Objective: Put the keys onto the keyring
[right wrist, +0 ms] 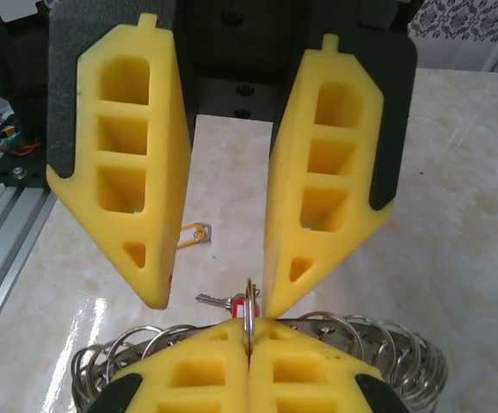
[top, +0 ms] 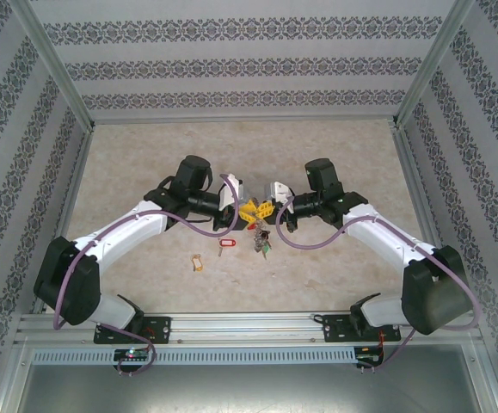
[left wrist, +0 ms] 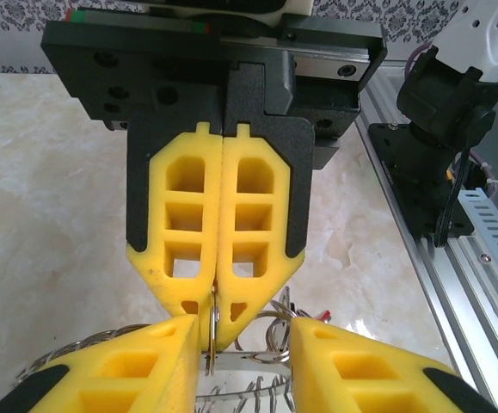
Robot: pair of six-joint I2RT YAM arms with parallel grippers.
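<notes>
The keyring [top: 262,239], a big metal ring crowded with silvery keys and small rings, hangs just above the table between both arms. My right gripper [right wrist: 249,325] is shut on one small upright split ring [right wrist: 250,297] of the keyring [right wrist: 386,348]. My left gripper [left wrist: 244,334] faces it, open, with its fingers on either side of that split ring [left wrist: 212,323] and the right gripper's tips. Two keys lie loose on the table. One is the red-tagged key [top: 225,243] [right wrist: 231,302]; the other is the orange-yellow-tagged key [top: 199,262] [right wrist: 193,233].
The marble-patterned table top [top: 145,163] is bounded by patterned walls and an aluminium frame rail [top: 249,327] at the near edge. Both loose keys lie on the near left side of the grippers. The right arm's base [left wrist: 442,155] stands by the rail.
</notes>
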